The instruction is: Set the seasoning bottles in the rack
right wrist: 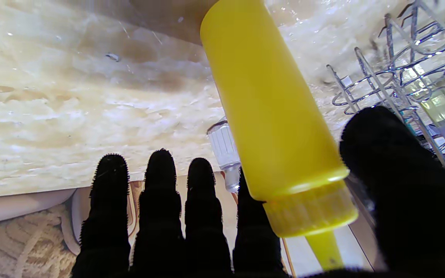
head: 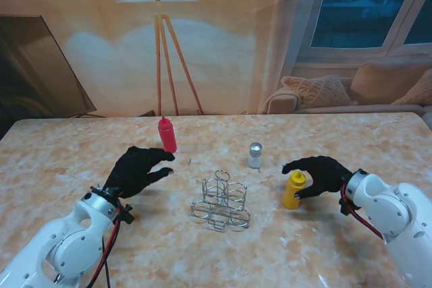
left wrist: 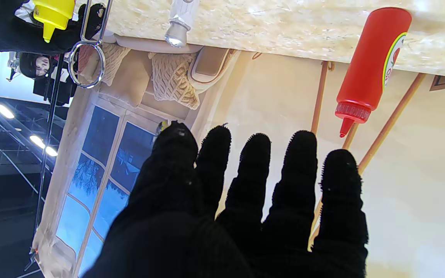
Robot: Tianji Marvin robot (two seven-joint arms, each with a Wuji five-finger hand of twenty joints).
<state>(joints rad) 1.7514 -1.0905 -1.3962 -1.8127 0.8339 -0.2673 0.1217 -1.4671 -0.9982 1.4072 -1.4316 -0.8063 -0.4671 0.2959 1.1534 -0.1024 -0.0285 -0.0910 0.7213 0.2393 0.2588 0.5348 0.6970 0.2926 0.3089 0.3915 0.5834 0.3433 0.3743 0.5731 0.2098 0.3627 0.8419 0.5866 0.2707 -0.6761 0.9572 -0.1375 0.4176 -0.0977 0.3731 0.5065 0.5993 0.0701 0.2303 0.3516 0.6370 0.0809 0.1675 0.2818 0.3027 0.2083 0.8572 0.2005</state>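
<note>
Chrome wire rack (head: 221,203) stands near the middle of the marble tabletop (head: 61,160), a little toward the near edge; ring-shaped holders on a low frame, none filled. Same rack shows in the right wrist view (right wrist: 396,73) and one ring of it in the left wrist view (left wrist: 87,63).

Red squeeze bottle (head: 167,134): upright, ribbed cap with pointed nozzle, printed label down one side (left wrist: 369,63). Sits left of centre, toward the far edge.

Silver-capped shaker (head: 254,155): short, clear ribbed body, upright, right of centre and farther from me than the rack. Also seen past the yellow bottle from the right wrist (right wrist: 224,150).

Yellow squeeze bottle (head: 293,189): plain, no label visible, cap and nozzle same yellow (right wrist: 272,112). Upright, right of the rack, apart from it.

Right hand (head: 318,175), black-gloved: thumb on one side of the yellow bottle, four fingers (right wrist: 160,200) on the other, open round it. Whether the fingers press the bottle cannot be told; the base looks to be on the tabletop.

Left hand (head: 137,170): fingers spread, holding nothing, fingertips close to the red bottle's near side, not clearly touching (left wrist: 245,208).

Bare marble lies between rack and each bottle, and along the near edge between both arms. Left and right edges are well away from all the things.
</note>
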